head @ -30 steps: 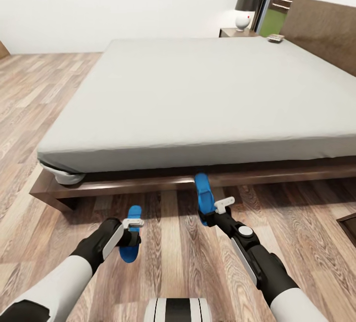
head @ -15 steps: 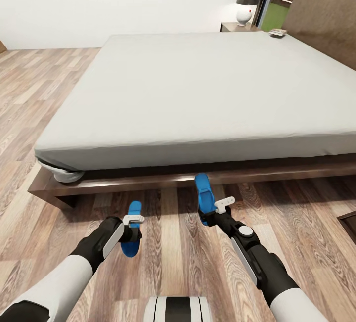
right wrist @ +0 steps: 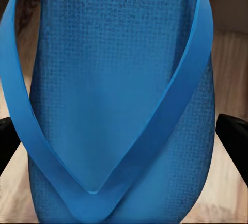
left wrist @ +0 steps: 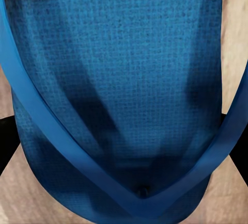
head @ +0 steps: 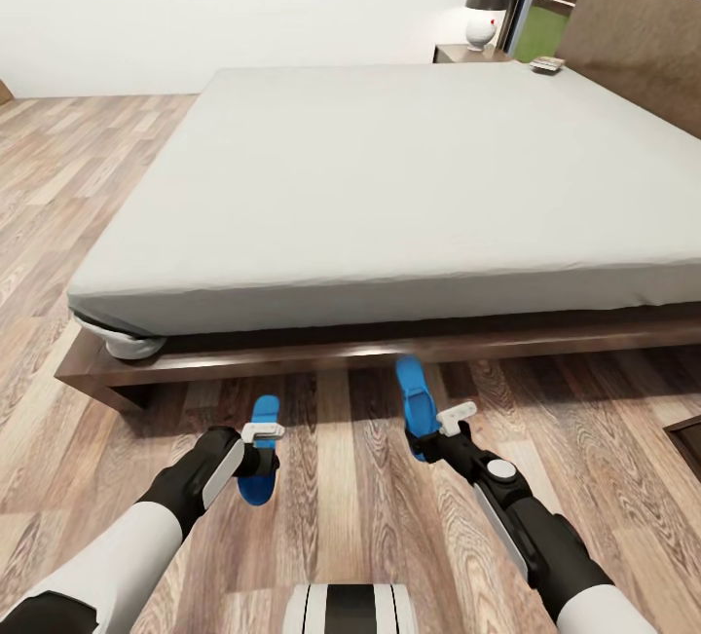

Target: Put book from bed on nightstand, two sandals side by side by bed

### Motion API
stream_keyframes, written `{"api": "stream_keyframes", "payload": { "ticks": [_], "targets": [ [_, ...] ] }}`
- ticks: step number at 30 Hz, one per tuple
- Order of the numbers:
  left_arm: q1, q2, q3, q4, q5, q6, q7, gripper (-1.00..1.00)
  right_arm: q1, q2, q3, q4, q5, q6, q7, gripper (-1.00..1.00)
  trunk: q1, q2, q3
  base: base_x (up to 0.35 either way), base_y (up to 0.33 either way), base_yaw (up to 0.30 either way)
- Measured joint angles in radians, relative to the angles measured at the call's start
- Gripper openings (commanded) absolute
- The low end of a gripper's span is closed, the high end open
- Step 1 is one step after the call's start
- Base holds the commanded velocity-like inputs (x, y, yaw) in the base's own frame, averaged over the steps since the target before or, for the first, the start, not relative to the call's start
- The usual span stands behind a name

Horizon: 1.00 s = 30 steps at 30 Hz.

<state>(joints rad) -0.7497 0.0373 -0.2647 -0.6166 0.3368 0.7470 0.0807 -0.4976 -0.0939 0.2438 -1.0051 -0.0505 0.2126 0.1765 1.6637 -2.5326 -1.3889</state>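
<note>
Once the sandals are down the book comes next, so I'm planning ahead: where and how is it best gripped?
The book lies flat at the mattress's far corner by the headboard, near the nightstand. It is small and far in this view, so this is a guess: come down from above and pinch across a free edge, since a thin flat cover offers nothing else.

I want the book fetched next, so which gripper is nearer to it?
Right. The book lies at the bed's far right corner; the right gripper is on that side, the left gripper farther left. Both are far off.

Head view high over bed; wrist views tight on sandals.
</note>
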Motion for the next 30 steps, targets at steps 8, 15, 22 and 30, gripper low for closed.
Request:
{"api": "stream_keyframes", "payload": {
  "ticks": [8,15,22,30],
  "targets": [
    [0.0,0.0,0.008,-0.002,0.001,0.0,0.0,-1.0,0.01,0.004,0.001,0.115,0.004,-0.002,0.001,-1.0,0.0,0.0,0.0,0.0,0.0,0.0],
    [0.0,-0.001,0.011,-0.001,0.001,0.0,0.0,-1.0,0.01,0.006,0.0,0.125,0.005,-0.001,-0.002,-1.0,0.002,-0.001,-0.019,0.0,0.0,0.0],
    [0.0,-0.003,0.014,0.004,0.005,-0.063,0.0,-1.0,0.01,0.005,0.001,0.114,0.005,0.001,-0.002,-1.0,0.005,-0.003,-0.046,0.0,0.0,0.0],
    [0.0,-0.006,0.056,0.022,0.007,-0.164,0.0,-1.0,0.01,0.001,0.006,0.076,0.005,0.019,0.0,-1.0,0.009,-0.005,-0.077,0.0,0.0,0.0]
  ]
}}
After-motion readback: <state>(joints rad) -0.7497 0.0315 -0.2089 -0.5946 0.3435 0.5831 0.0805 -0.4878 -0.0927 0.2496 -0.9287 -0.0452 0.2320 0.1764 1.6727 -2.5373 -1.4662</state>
